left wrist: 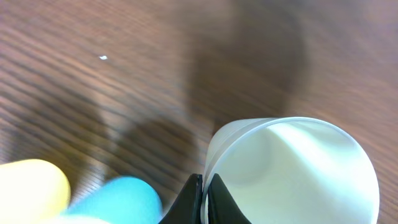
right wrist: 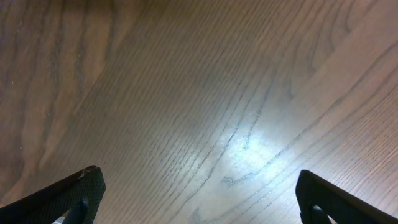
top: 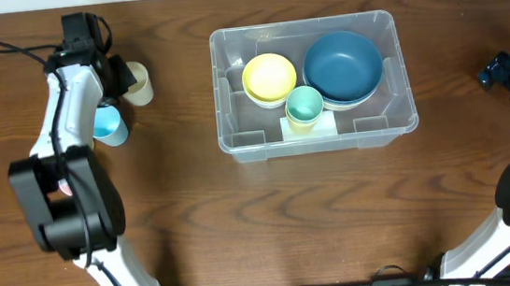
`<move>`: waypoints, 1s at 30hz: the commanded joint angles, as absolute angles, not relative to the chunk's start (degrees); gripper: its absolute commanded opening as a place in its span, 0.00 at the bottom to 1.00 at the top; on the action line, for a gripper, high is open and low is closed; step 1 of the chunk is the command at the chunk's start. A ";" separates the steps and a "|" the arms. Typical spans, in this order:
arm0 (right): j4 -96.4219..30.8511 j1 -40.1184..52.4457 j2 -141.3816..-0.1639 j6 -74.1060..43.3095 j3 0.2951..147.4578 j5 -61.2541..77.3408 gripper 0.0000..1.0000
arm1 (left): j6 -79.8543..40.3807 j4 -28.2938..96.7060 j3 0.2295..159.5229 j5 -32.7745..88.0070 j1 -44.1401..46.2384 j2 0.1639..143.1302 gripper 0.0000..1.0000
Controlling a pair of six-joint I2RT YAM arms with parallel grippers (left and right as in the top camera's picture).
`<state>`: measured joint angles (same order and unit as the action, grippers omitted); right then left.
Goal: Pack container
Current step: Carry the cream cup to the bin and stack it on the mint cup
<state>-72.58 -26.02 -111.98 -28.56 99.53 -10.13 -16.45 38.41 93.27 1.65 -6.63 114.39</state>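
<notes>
Left claw (left wrist: 203,194) pinched shut on cup (left wrist: 292,168) wall at rim. Right claw (right wrist: 199,186) wide open, empty. Bin (top: 300,23) between claws, well apart from both. Likely stiff, light, slick; grab by rim lip.

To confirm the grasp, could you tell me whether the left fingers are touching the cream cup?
Touching. The left wrist view shows the left fingers pinching the cup at its rim.
</notes>
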 commanded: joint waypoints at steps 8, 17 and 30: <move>-72.62 -25.87 -111.68 -29.76 99.31 -10.92 0.99 | -15.77 45.91 93.67 16.49 4.58 90.91 0.06; -72.62 -25.87 -111.68 -29.76 99.31 -10.92 0.99 | -12.67 47.11 93.67 12.88 23.70 89.52 0.06; -72.62 -25.87 -111.68 -29.76 99.31 -10.92 0.99 | -12.62 44.56 93.67 8.91 34.59 100.73 0.06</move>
<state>-72.58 -26.02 -111.98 -28.58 99.53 -10.13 -13.43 45.12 93.32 10.07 33.85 99.42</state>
